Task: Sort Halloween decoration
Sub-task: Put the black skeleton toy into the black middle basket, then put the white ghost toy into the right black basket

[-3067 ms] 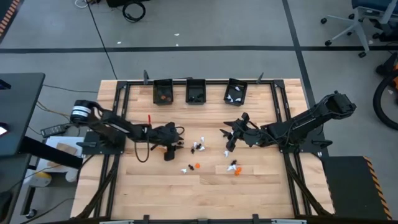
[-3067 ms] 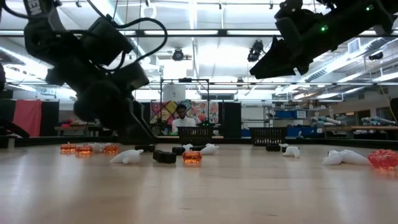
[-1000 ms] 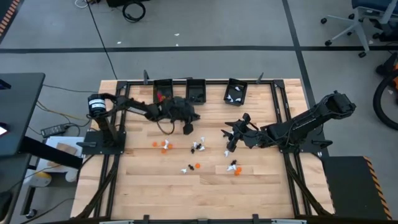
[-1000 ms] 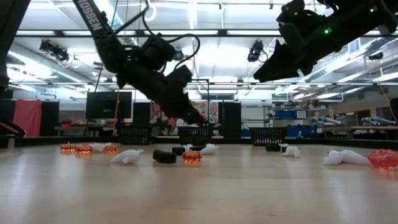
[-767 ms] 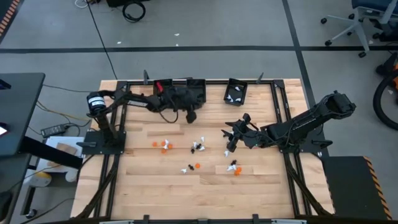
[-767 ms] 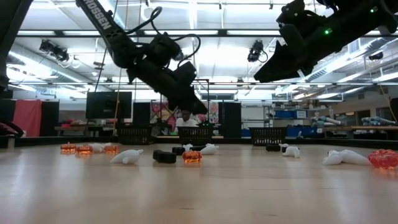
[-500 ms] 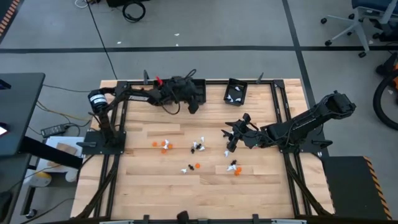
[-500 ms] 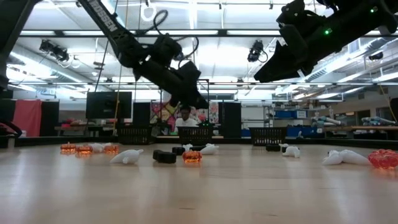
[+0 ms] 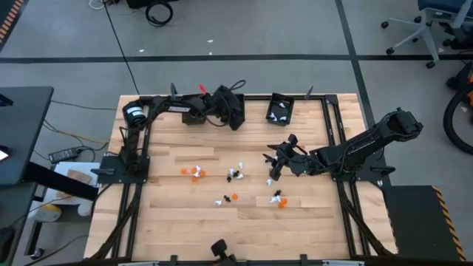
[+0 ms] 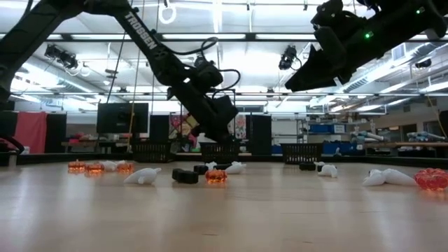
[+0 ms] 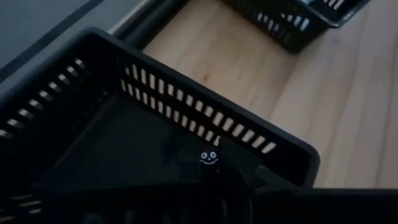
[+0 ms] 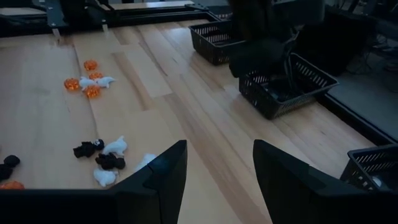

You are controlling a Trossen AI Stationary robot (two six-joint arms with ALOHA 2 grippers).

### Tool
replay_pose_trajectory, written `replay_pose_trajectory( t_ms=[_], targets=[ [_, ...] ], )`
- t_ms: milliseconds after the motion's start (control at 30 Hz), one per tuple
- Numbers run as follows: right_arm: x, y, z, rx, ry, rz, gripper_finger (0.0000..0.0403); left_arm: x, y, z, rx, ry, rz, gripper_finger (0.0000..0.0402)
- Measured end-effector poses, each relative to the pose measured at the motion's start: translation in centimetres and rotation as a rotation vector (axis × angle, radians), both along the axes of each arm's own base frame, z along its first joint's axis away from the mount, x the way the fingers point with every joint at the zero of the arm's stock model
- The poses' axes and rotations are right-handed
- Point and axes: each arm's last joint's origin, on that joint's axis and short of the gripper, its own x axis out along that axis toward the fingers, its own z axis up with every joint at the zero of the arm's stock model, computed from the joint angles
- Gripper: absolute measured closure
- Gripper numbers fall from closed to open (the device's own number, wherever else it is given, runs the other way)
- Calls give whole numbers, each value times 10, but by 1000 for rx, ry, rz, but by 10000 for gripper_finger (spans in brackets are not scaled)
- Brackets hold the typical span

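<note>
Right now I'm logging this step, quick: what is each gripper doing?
Left gripper: closed on a tiny black trinket with a white face, above the middle black slotted bin.
Right gripper: open, empty.

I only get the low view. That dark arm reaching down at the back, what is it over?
Observer: The left pincer hangs over the middle bin of three along the table's far edge.
Operator: Is it carrying anything?
Observer: Its wrist view shows a black trinket with a white face, pinched at its tip.
Operator: And the other arm, up top?
Observer: The right pincer is open and empty, hovering by the loose trinkets mid-table.
</note>
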Motion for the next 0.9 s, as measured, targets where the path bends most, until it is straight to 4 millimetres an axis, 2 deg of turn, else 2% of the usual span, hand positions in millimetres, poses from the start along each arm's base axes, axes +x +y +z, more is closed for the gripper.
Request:
replay_pose_trajectory(
  t_ms=[100,233,367,500,567,700,833,900],
  targets=[
    [0,0,0,1,1,0,214,1,-1,0,3,-2,-2,355],
    [0,0,0,2,0,1,214,1,-3,1,7,3,0,306],
    [0,0,0,3,-2,2,214,-1,-4,14,31,-17,-9,261],
    [0,0,0,5,-3,2,214,-4,-13,30,74,-23,-42,238],
    [0,0,0,7,-4,0,214,-7,-28,37,125,-29,-82,236],
    [0,1,0,11,-3,1,214,-19,-74,39,250,-81,-175,235],
    [0,1,0,17,-8,-2,214,-39,-119,26,260,-145,-257,235],
    [0,1,0,19,-10,-1,214,-48,-140,13,226,-123,-303,235]
  ],
)
